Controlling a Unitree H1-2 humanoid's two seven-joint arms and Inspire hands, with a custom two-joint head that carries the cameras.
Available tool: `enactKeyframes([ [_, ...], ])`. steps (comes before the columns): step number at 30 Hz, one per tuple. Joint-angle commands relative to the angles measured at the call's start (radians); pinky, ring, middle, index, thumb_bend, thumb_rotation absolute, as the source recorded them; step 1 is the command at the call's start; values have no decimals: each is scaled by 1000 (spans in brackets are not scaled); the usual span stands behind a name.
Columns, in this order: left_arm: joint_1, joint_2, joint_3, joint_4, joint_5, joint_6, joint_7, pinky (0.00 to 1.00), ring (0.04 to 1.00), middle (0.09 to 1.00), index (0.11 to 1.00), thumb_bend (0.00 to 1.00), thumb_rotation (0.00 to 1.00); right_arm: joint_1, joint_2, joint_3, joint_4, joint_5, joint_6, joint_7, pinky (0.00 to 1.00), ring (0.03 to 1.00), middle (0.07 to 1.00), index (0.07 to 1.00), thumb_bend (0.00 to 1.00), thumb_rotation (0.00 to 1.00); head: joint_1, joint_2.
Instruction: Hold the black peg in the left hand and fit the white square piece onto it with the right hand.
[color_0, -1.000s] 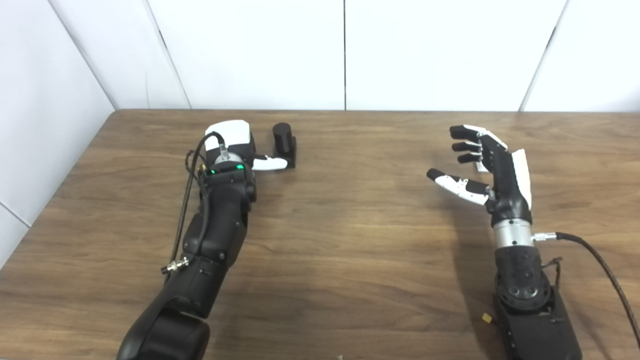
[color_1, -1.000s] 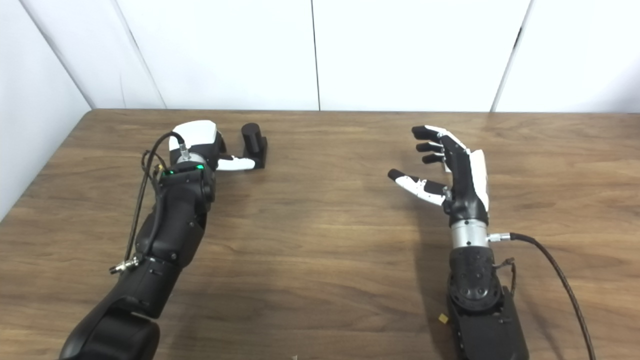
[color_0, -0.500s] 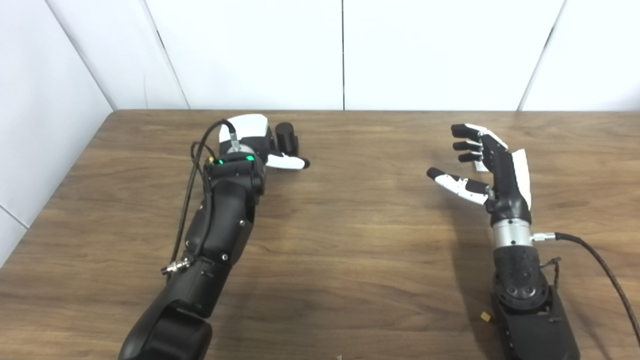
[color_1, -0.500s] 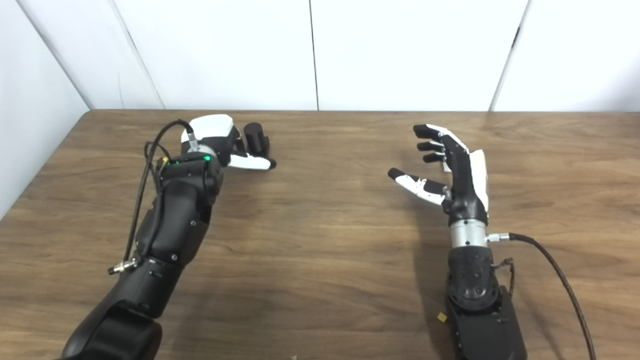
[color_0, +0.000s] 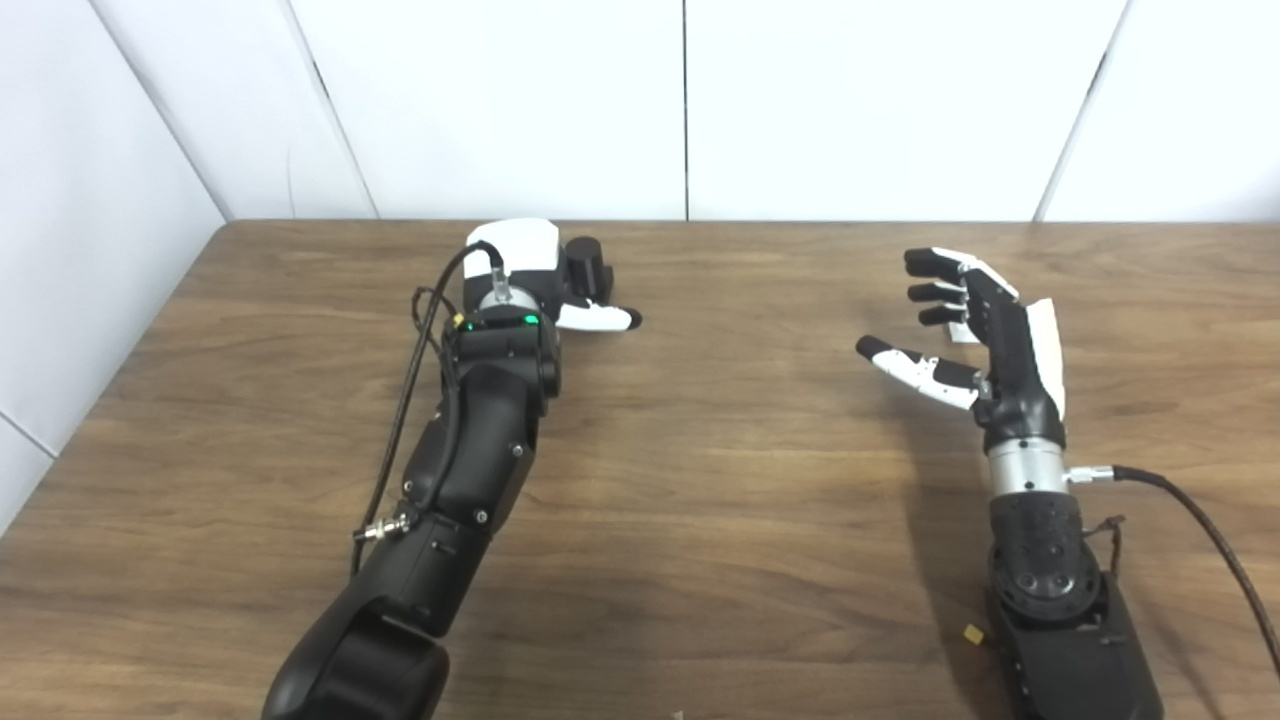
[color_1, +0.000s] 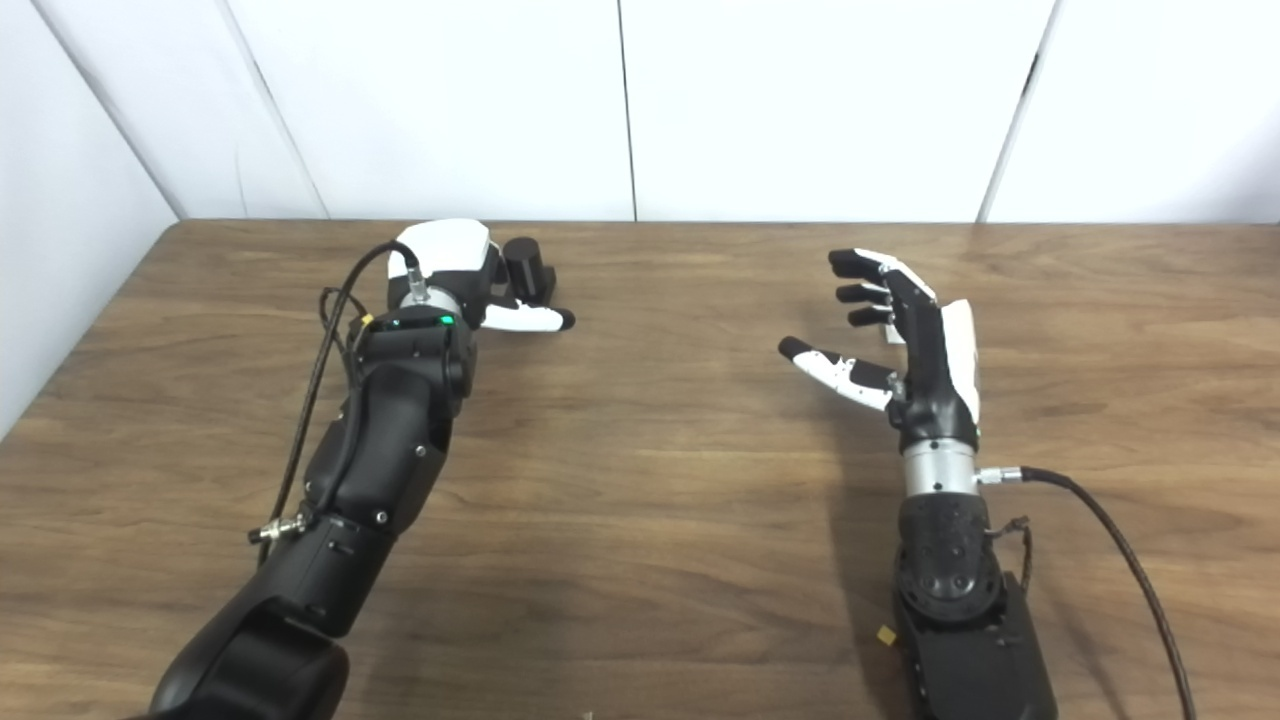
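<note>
The black peg (color_0: 588, 264), a short cylinder on a dark base, sits at the back left of the table and leans slightly. My left hand (color_0: 525, 275) is part open beside its base, with the white thumb (color_0: 597, 318) stretched in front and the fingers hidden behind the hand. My right hand (color_0: 975, 330) stands open and upright on the right, holding nothing. A small part of the white square piece (color_0: 960, 333) shows on the table behind its fingers; the hand hides the rest.
The wooden table (color_0: 700, 480) ends at white wall panels at the back and on the left. A cable (color_0: 1200, 520) trails from my right wrist. A tiny yellow bit (color_0: 970, 632) lies by my right forearm.
My left hand has swung right and a little farther back, opening wider beside the peg, which has shifted right with it and tilted. The right hand has stayed in place.
</note>
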Motion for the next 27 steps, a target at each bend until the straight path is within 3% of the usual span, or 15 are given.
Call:
enactKeyframes([
  [1,-58,11,2,-8,21,3,41,955,966,944,704,910,791,-36,1,-5,-19,-3,-46,-20,568,657,715,694,646,71,1,1],
  [5,-57,9,2,9,22,3,53,959,968,948,707,902,790,-32,3,-6,-25,-2,-34,-19,558,649,711,693,644,77,1,-1],
  [9,-55,16,-9,34,53,3,65,896,951,945,742,898,799,-29,2,-4,-30,-8,-29,-19,553,645,709,697,641,85,-2,0],
  [14,-49,21,-9,61,71,3,99,912,947,946,725,895,783,-24,4,-7,-36,-7,-25,-20,551,643,705,695,643,78,-5,3],
  [22,-49,24,-11,82,78,3,108,928,950,955,768,887,773,-22,-1,-11,-32,1,-32,-17,565,656,710,694,644,77,-2,2],
  [27,-48,13,1,98,82,4,157,959,948,952,740,889,758,-23,-4,-11,-29,7,-39,-13,556,652,709,693,641,66,-6,0],
])
